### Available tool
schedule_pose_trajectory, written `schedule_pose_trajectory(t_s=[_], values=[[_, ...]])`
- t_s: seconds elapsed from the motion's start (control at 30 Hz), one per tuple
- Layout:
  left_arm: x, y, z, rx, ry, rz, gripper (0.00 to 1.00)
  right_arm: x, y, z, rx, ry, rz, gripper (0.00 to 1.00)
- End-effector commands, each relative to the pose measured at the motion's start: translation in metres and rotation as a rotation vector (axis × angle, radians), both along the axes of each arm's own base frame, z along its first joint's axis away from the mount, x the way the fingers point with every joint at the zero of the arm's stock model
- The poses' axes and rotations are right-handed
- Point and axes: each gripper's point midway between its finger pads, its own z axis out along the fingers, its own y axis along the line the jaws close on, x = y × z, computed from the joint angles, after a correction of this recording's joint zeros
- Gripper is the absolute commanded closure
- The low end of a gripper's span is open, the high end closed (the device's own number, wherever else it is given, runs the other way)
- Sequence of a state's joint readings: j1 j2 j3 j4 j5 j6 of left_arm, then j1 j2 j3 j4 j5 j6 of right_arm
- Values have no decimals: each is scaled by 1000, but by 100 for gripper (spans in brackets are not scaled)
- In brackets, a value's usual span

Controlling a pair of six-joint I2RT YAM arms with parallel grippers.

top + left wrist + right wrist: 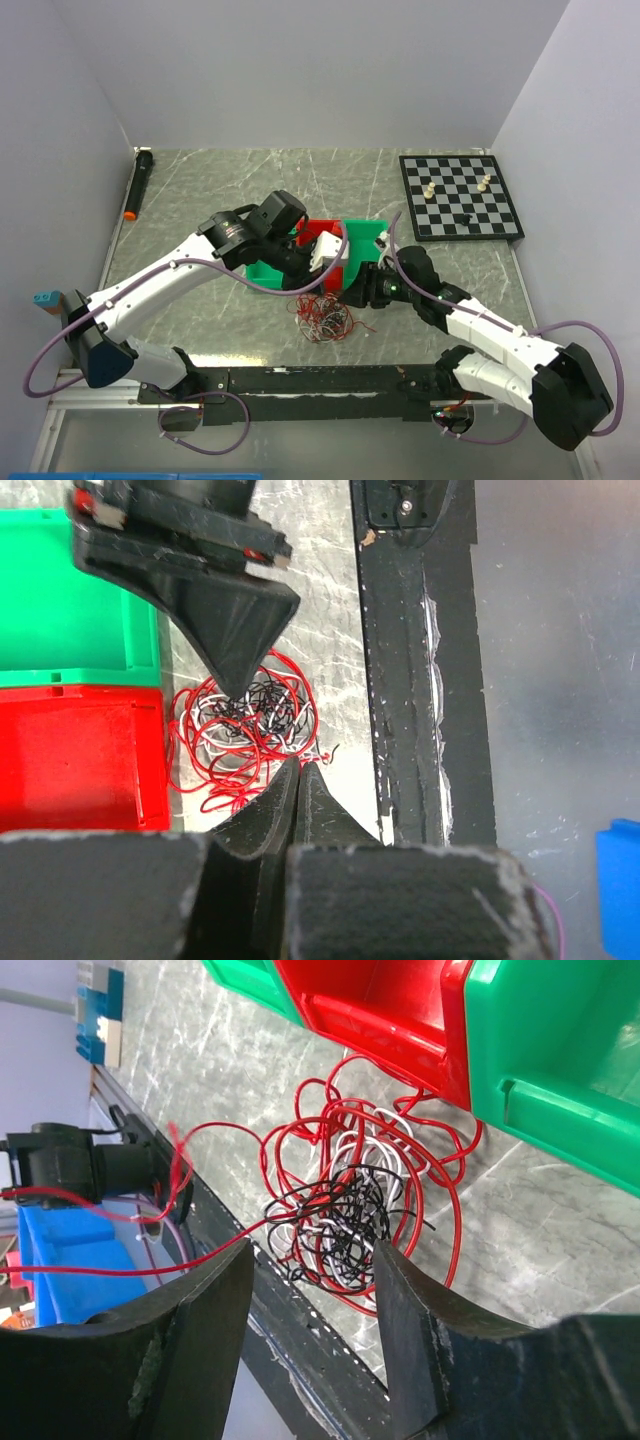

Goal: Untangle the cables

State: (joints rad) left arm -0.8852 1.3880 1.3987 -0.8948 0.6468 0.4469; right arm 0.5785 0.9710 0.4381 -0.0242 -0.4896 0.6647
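The cables [322, 318] are one tangle of red, white and black wires on the table, just in front of the bins. My left gripper [308, 278] is above the tangle's far side. In the left wrist view its jaws [300, 767] are shut and empty, with the tangle [245, 720] just beyond the tips. My right gripper [346, 298] is at the tangle's right edge. In the right wrist view it is open [312, 1265], with the tangle [350, 1200] just ahead of the gap. The right gripper's finger [235, 630] points at the tangle in the left wrist view.
A green bin [262, 272], a red bin [328, 232] and a second green bin [366, 236] stand side by side behind the tangle. A chessboard [460, 197] with a few pieces lies at the back right. A black marker [138, 185] lies at the back left. The black base rail [320, 380] runs along the near edge.
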Motion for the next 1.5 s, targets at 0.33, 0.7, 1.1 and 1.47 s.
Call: schedule_pose_trajectory(t_s=[0.33,0.7,1.1,1.47], values=[[23,-3,66,-123,-123,169,99,15,20,-24,28,6,-9,62],[54,12,123,-170,-269,362,99,9,1,-57,-145,20,-43,100],[69,61,287,-530,-530,648,99,-2,-33,-100,-532,99,-130,100],[67,106,374,-791,-665,818,99,-26,-47,-113,-561,125,-144,100]])
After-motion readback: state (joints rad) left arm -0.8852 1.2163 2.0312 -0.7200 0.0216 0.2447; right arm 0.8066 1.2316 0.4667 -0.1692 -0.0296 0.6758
